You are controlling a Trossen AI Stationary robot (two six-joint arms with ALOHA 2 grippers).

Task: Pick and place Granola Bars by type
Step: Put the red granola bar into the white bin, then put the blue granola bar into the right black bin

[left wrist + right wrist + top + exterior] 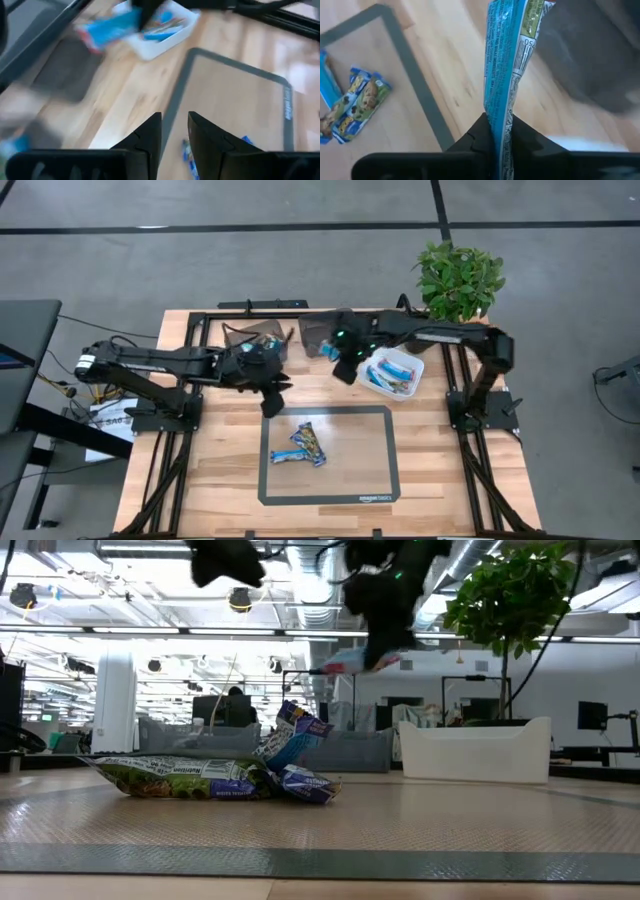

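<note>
Carrying one blue bar point(502, 65) pinched between its fingers, the right end effector point(345, 366) hangs between the dark bins point(322, 332) and the white tray point(378, 383), likely to sort it by type. The left end effector point(271, 400), slightly parted and empty, moves above the table behind the remaining Granola Bars point(300, 445)

Glossy foil granola bars point(299, 446); smooth wooden table point(450, 480).

The long foil-wrapped granola bar point(504, 65) is bright blue with a white nutrition panel and a green-tan patch; the small shiny bars point(303, 444) on the pale-wood counter point(450, 480) are blue, green and tan; the rectangular plastic tray point(372, 383) at two o'clock is white; the thin flat mat point(384, 455) has a grey border.
</note>
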